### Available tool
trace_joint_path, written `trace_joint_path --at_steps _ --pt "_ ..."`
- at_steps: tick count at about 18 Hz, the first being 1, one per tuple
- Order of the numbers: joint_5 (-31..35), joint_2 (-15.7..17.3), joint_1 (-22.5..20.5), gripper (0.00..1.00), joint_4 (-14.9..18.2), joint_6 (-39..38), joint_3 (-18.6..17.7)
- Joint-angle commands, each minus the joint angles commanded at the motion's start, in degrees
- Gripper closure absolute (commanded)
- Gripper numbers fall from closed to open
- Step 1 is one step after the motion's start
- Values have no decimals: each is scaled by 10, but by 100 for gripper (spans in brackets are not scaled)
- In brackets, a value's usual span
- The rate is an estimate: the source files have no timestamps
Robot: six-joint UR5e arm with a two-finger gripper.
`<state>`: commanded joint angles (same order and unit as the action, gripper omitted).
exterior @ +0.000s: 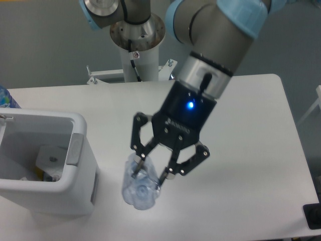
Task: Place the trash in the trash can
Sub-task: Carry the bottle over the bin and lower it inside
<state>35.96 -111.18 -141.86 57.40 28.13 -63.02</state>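
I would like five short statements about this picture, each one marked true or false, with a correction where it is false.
1. The gripper holds the crushed bottle between its fingers. True.
2. The bottle is already inside the trash can. False: it is outside the can, to the right of it in the picture, in the gripper.
3. The trash can lies on its side. False: it stands upright with its opening facing up.
4. A white sheet lies inside the trash can. True.
5. A blue light glows on the gripper body. True.
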Motion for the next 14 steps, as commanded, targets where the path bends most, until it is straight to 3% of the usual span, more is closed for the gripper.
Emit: trace_joint_path --at_steps 5,10,14 --pt "-95 9 8 64 -1 -11 -11" --pt "-100 15 20 64 -1 -76 -15" --pt "-99 33 34 64 -2 -86 -44"
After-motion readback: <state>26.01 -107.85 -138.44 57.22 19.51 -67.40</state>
